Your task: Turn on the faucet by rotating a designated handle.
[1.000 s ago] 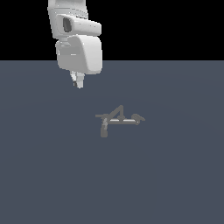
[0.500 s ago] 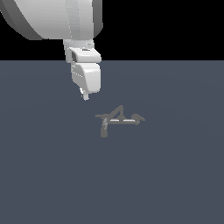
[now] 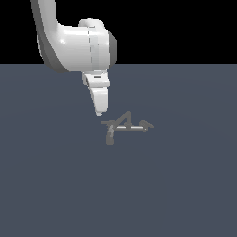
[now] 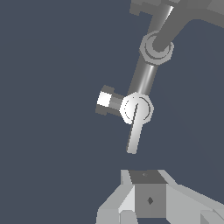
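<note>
The white Franka arm's gripper (image 3: pixel 99 111) hangs tip-down over the flat slate-grey floor (image 3: pixel 185 185), its pale fingers drawn to a narrow point in the exterior view. Whether the jaws are released or clenched cannot be told: that view shows them edge-on as one wedge, and the wrist view shows the gripper's grey fingers up to their tips (image 4: pixel 148 199), with no clear gap visible. Nothing appears to be held between them.

The small grey metal faucet (image 3: pixel 125 126), with its thin pale horizontal bar and little triangular peak, sits on the floor just below and beyond the jaw tips, toward the exterior view's right. The jaws are close to its near end but apart from it; no contact shows. The faucet's lever handle lies nearest the tips, slightly toward the exterior view's right. A darker curved stub (image 3: pixel 146 125) marks the bar's far end, well away from the jaws.

In the wrist view the short, thin, straight white lever handle (image 4: pixel 134 133) lies ahead of the jaws, running from a round pale hub (image 4: pixel 136 108) with its free end pointing back toward the gripper. A clear strip of floor separates that free end from the fingertips. A shiny tube runs from the hub away to a ringed collar (image 4: pixel 156 47), farther from the jaws.
</note>
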Motion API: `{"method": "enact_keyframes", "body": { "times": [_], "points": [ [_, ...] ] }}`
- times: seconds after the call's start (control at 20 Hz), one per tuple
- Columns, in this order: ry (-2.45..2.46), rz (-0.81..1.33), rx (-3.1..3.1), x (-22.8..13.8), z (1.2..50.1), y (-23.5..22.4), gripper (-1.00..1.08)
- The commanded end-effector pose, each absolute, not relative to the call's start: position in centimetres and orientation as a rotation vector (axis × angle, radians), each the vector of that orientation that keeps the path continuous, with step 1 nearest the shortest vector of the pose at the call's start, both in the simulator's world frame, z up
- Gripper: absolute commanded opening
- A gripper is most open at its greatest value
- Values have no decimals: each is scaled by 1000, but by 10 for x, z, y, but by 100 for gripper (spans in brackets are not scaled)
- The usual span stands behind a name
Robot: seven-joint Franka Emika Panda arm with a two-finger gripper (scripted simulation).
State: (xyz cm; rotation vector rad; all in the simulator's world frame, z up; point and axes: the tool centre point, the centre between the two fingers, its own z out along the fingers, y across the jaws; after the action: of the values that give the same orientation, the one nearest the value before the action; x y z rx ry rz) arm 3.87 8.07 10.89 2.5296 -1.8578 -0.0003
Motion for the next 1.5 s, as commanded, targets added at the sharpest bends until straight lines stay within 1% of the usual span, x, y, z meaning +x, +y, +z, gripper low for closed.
{"method": "enact_keyframes", "body": {
  "times": [0.0,0.35,0.7,1.05,1.45],
  "points": [
    [-1918,3,2484,51,96,75,-100],
    [-2033,2,2393,74,70,63,-100],
    [-2078,1,2355,83,60,58,-100],
    [-2078,0,2356,83,61,58,-100],
    [-2078,0,2356,60,61,72,-100]
  ]
}}
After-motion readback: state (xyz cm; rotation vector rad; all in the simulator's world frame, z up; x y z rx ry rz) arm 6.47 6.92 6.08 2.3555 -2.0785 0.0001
